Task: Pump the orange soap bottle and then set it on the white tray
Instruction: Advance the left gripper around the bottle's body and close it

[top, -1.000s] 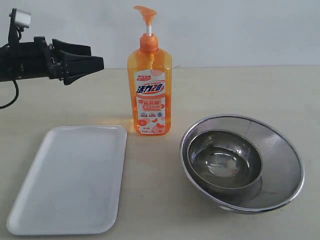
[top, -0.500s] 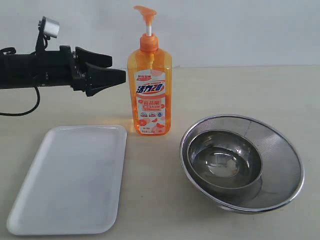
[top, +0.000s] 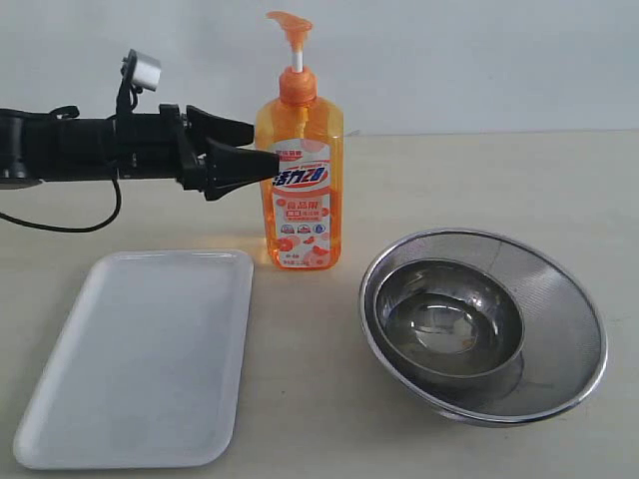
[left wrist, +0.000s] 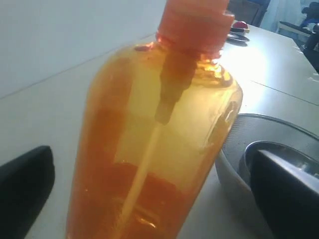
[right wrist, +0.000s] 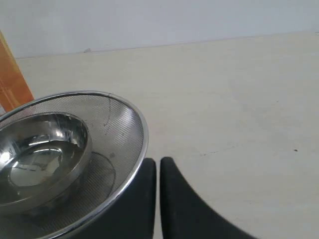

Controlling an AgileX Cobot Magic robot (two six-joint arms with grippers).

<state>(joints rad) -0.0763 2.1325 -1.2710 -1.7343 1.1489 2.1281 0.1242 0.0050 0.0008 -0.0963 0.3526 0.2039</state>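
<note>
The orange soap bottle (top: 300, 180) stands upright on the table, with its pump head (top: 290, 25) raised. My left gripper (top: 265, 147) comes in from the left at label height. It is open, with one finger in front of the bottle's left edge and one behind it. In the left wrist view the bottle (left wrist: 159, 129) fills the space between the two wide-apart black fingers (left wrist: 25, 194). The white tray (top: 140, 359) lies bare at the front left. My right gripper (right wrist: 158, 164) is shut on nothing, well above the table beside the mesh bowl, and is out of the exterior view.
A round steel mesh bowl (top: 589, 319) with a smaller steel bowl (top: 449, 319) inside sits right of the bottle. The mesh bowl's rim (right wrist: 142, 129) lies just beside my right fingertips. A sliver of the bottle (right wrist: 12, 79) shows beyond it.
My left arm has moved steadily to the right, from well left of the bottle until its open fingers straddle the bottle's left side. The bottle, tray and bowls have not moved.
</note>
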